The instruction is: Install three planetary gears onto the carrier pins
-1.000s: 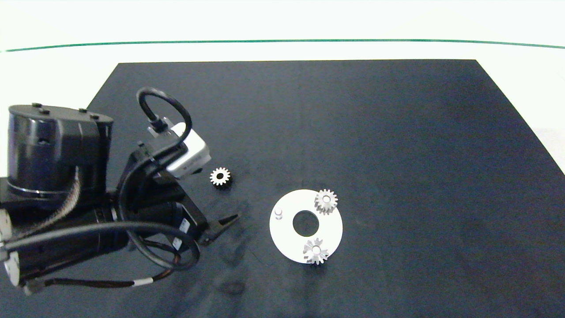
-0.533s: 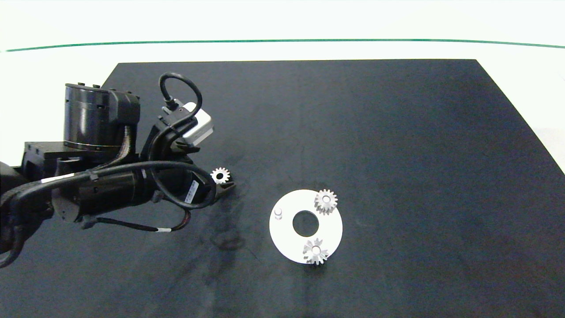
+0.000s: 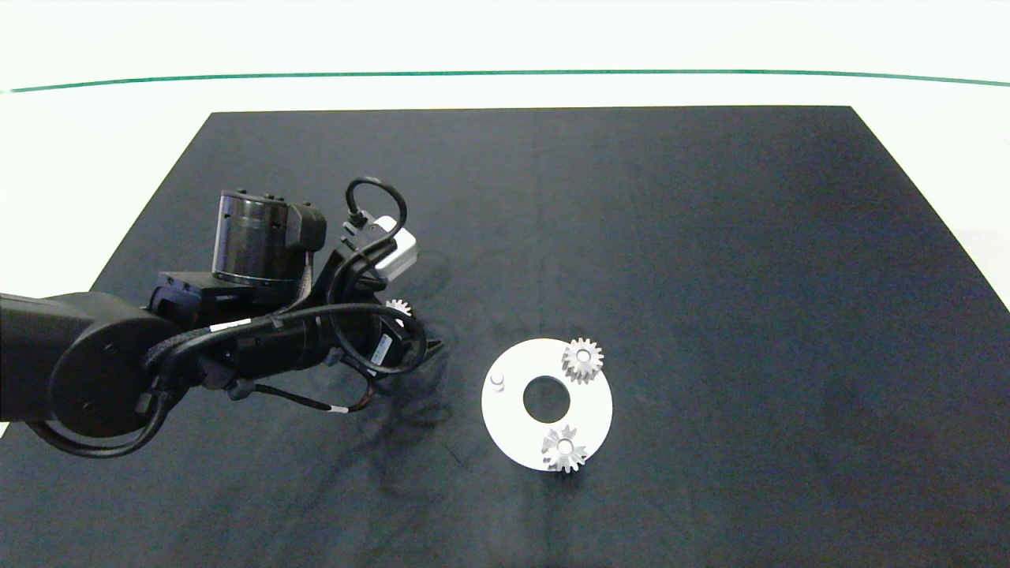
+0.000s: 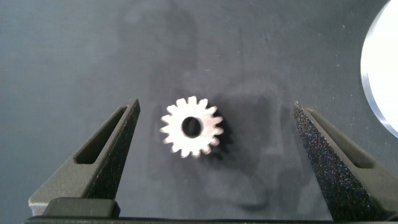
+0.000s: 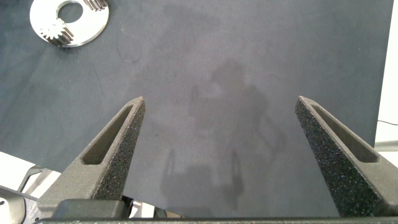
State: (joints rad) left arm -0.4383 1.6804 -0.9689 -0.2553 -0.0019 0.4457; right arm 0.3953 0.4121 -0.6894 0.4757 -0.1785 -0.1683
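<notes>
A black mat (image 3: 710,237) covers the pale table, and the white disc (image 3: 592,410) lies flat on it, near the middle. Two gears already sit on their pins, one on the far side (image 3: 582,360) and one on the near side (image 3: 563,450), while the third pin (image 3: 497,381) stands bare on the side facing my left arm. A second ago my left gripper (image 4: 211,134) was short of the loose gear (image 4: 191,126); now I've swung in over it, so the last pick is lined up. From my left wrist, the gear lies flat on the mat between my fingers (image 4: 106,149), which are spread wide and touch nothing, the gear a bit nearer one of them. Next, I reckon, I drop and pinch it across the teeth. My right gripper (image 5: 217,149) idles wide apart and empty, over bare mat well away from the disc.
</notes>
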